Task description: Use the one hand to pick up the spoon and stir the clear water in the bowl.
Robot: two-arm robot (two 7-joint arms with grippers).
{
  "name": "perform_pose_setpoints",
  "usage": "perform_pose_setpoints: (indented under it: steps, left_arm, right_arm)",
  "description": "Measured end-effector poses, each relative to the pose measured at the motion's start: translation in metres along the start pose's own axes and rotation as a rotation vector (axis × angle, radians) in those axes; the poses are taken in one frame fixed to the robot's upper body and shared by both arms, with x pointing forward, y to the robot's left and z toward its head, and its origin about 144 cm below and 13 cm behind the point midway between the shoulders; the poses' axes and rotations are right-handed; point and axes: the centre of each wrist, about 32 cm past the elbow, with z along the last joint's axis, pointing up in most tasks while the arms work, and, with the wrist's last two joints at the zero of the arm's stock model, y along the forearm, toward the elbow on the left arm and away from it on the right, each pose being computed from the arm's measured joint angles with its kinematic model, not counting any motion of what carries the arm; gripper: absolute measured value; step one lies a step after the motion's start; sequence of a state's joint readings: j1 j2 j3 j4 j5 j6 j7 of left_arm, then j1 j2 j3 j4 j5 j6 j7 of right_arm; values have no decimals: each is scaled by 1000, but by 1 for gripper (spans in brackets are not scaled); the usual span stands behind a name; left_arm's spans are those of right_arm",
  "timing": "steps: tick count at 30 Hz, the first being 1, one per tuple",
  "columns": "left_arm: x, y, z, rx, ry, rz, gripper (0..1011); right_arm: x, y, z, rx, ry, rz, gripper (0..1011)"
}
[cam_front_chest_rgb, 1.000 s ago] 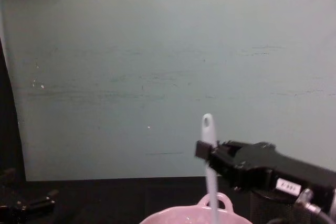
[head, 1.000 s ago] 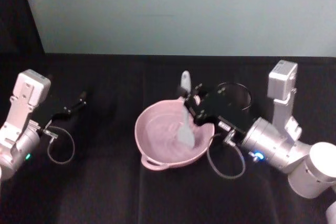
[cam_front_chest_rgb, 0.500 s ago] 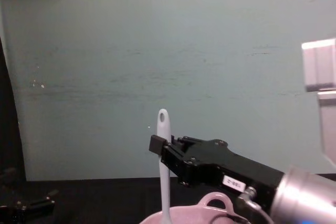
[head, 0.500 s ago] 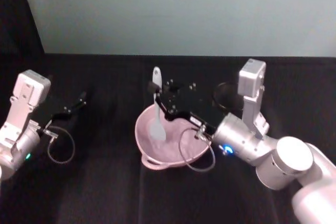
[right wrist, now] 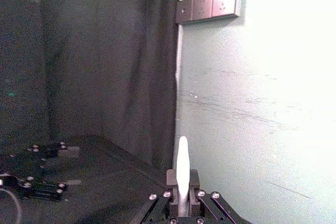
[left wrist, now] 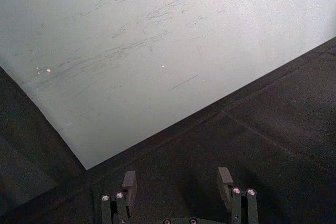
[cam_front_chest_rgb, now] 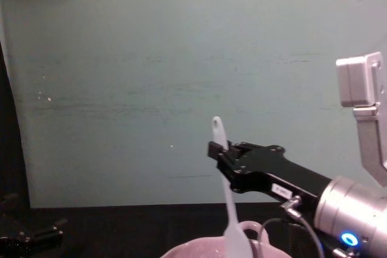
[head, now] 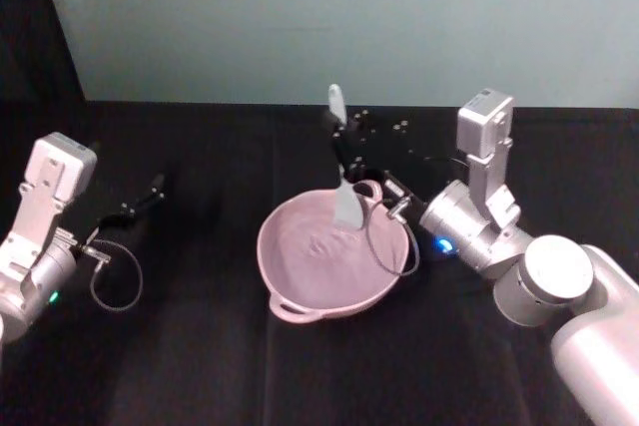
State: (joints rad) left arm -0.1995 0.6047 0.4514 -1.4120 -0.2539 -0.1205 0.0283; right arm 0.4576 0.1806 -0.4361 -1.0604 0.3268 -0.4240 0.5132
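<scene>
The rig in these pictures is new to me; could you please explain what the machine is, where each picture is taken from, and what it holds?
It is a two-armed robot. One picture looks down from its head, one forward from its chest, and one comes from each wrist. On the black table stands a pink bowl. The right tool is shut on a white spoon, held nearly upright with its head inside the bowl. The left tool idles open at the table's left.
</scene>
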Motion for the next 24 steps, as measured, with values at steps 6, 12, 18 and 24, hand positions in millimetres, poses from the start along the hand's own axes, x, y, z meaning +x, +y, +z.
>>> perform_pose_setpoints:
  steps: [6, 12, 18, 24]
  left_arm:
    - [0, 0, 0, 0, 0, 0, 1011]
    - [0, 0, 0, 0, 0, 0, 1011]
    - [0, 0, 0, 0, 0, 0, 1011]
    - [0, 0, 0, 0, 0, 0, 1011]
  right_arm:
    - [7, -15, 7, -26, -21, -20, 116]
    - [5, -31, 18, -43, 15, 4, 116]
    - [-14, -45, 26, -55, 95, 76, 116]
    - [-31, -42, 28, -65, 150, 137, 116]
